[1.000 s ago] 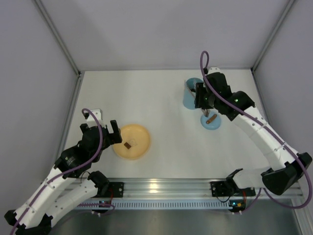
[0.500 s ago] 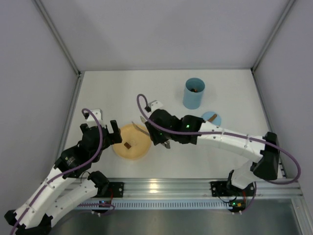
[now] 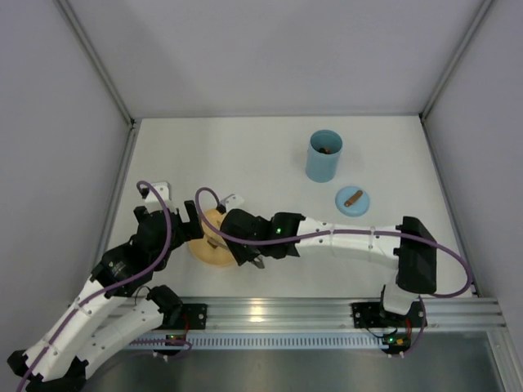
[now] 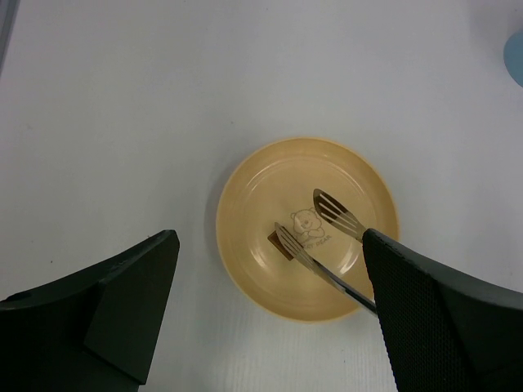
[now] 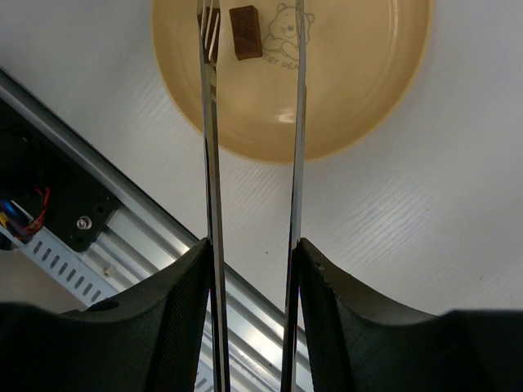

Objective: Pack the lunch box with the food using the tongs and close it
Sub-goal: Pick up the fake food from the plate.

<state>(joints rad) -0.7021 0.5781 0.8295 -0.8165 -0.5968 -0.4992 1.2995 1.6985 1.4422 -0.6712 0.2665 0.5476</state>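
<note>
right gripper (image 5: 253, 263) clamps the tongs (image 5: 298, 163), tips spread astride the lone brown food piece (image 5: 244, 33) on the yellow plate (image 3: 202, 250) at lower left of the top view — poised to pinch it for the lunch box (image 3: 324, 157) at upper right, lid (image 3: 353, 201) off beside it — left gripper (image 4: 270, 245) hangs open.

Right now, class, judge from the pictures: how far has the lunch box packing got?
Done: at least one brown food item sits inside the open lunch box. In hand: the right gripper grips the tongs, whose tips straddle the one brown piece on the plate. Left: lift that piece into the lunch box, then fit the lid, which lies on the table beside it.
</note>
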